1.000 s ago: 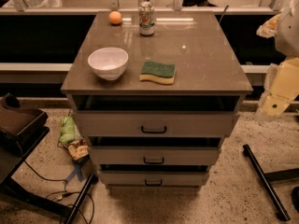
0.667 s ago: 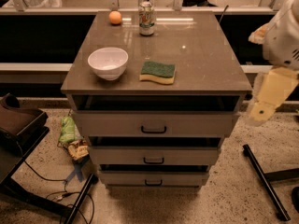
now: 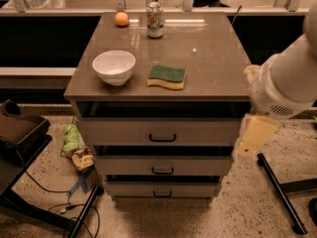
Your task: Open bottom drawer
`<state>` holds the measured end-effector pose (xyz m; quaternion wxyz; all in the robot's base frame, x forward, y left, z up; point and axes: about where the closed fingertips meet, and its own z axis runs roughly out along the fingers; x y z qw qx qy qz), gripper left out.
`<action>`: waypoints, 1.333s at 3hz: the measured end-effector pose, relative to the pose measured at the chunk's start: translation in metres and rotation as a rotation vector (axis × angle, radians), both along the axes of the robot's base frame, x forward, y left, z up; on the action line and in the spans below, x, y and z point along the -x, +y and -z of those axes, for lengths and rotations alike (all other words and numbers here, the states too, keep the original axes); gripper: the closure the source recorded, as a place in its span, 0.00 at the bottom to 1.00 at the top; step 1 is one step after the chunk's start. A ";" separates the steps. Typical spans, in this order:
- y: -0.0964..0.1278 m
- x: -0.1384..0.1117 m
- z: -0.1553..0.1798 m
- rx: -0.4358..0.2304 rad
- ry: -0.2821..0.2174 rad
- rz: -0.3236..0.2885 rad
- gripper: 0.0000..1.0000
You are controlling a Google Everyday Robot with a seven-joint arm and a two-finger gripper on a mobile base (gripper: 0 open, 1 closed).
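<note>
The bottom drawer point(image 3: 162, 188) is the lowest and slimmest of three grey-beige drawer fronts, with a small black bar handle point(image 3: 162, 194) at its centre. It sits nearly flush, with a dark gap above it. The middle drawer point(image 3: 162, 165) and the top drawer point(image 3: 162, 132) stand above it. My white arm point(image 3: 290, 78) comes in from the right. Its cream gripper point(image 3: 253, 135) hangs beside the right end of the top drawer, well above and to the right of the bottom drawer's handle.
On the cabinet top point(image 3: 213, 58) are a white bowl point(image 3: 114, 67), a green and yellow sponge point(image 3: 167, 77), a can point(image 3: 155, 19) and an orange point(image 3: 122, 18). Snack bags point(image 3: 77, 145) and cables lie on the floor at left. A black leg point(image 3: 277, 190) lies at right.
My arm has swung left and down from the right edge of the view. The gripper now hangs close to the cabinet's right front corner. The drawers have not moved.
</note>
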<state>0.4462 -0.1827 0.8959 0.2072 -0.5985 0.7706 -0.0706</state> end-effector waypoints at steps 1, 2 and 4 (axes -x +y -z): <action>0.014 -0.004 0.064 0.063 -0.063 0.017 0.00; 0.029 0.002 0.134 0.185 -0.092 0.007 0.00; 0.035 0.011 0.182 0.304 -0.117 -0.013 0.00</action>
